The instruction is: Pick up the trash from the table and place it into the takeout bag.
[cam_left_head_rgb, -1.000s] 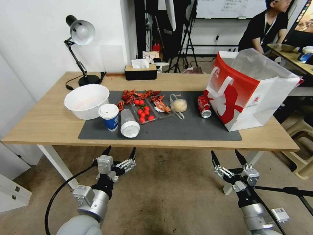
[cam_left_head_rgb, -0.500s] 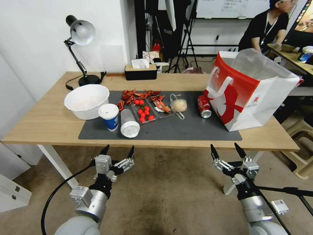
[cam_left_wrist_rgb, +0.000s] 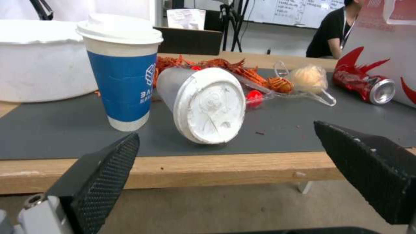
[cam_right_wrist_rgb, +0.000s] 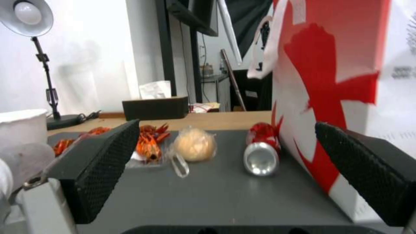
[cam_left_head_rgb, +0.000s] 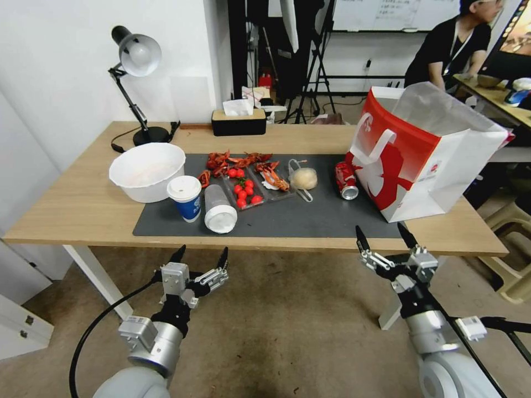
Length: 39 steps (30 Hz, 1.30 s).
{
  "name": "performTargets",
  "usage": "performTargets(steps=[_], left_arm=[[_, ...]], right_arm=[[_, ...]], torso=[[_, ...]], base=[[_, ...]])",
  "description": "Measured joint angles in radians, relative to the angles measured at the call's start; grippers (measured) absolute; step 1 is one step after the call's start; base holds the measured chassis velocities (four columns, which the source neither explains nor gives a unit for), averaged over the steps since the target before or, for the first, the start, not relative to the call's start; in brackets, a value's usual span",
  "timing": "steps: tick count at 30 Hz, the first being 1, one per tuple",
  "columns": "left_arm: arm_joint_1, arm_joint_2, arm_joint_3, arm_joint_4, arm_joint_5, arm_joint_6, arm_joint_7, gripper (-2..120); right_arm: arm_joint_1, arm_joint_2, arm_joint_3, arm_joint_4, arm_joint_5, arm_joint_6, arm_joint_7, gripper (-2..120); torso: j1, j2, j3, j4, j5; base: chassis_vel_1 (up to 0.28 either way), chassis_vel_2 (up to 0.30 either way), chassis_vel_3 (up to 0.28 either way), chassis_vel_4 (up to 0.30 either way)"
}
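My right gripper [cam_left_head_rgb: 386, 239]: jaws spread, empty, at the table's [cam_left_head_rgb: 83, 204] front edge.
My left gripper [cam_left_head_rgb: 200, 258]: spread too, below that edge.
Can [cam_left_head_rgb: 346, 179]: lying against the bag [cam_left_head_rgb: 426, 160].
Bun [cam_left_head_rgb: 303, 178]: mid-mat.
Cups [cam_left_head_rgb: 186, 197]: blue one upright, clear one [cam_left_head_rgb: 218, 209] toppled, beside bowl [cam_left_head_rgb: 146, 170].

Premises: an office or lab room used for recording work. Evidence follows. A light-wood desk [cam_left_head_rgb: 83, 204] with white legs stands against a plain white wall, carrying a black desk lamp [cam_left_head_rgb: 134, 61] at its far left and a tissue box [cam_left_head_rgb: 239, 119] at its far edge. Behind it, tripods [cam_left_head_rgb: 315, 66] and dark stands are grouped on the floor. A whiteboard [cam_left_head_rgb: 387, 14] with writing hangs on the far wall. At far right, a person sits at a second desk [cam_left_head_rgb: 498, 99] with a monitor [cam_left_head_rgb: 520, 33]. Flooring is worn brownish concrete [cam_left_head_rgb: 287, 331].
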Motion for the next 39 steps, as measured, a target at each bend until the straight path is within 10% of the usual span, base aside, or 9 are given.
performTargets(steps=[39], left_arm=[[0.028, -0.043, -0.006, -0.003, 0.052, -0.002, 0.004, 100]], right_arm=[[0.603, -0.126, -0.285, -0.208, 0.123, -0.553, 0.39, 100]], torso=[[0.0, 0.0, 0.0, 0.0001, 0.0]], base=[[0.0, 0.0, 0.0, 0.0]])
